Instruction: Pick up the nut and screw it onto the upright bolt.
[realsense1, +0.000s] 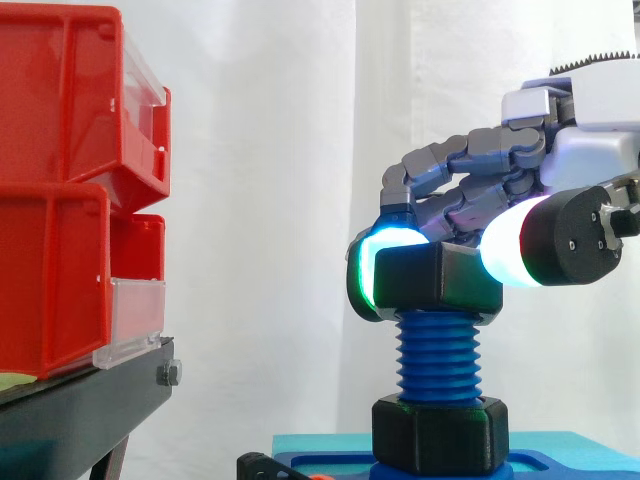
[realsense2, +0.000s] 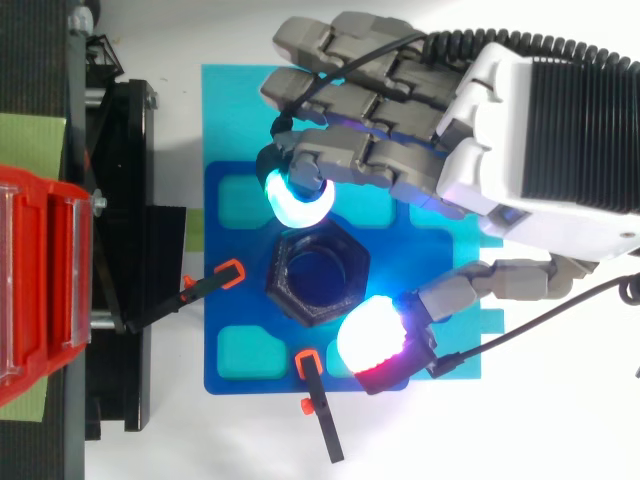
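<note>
Atop the bolt (realsense1: 438, 355) sat the nut (realsense1: 440, 280), pinched by the hand (realsense2: 450, 150) at eleven and five o'clock; pickup looked done, tightening remained.

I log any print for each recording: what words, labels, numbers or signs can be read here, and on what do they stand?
None: no word, number or sign can be read.
The red bins, the nut pinched by the robot hand, the bolt and the blue plate show plain surfaces without labels.
</note>
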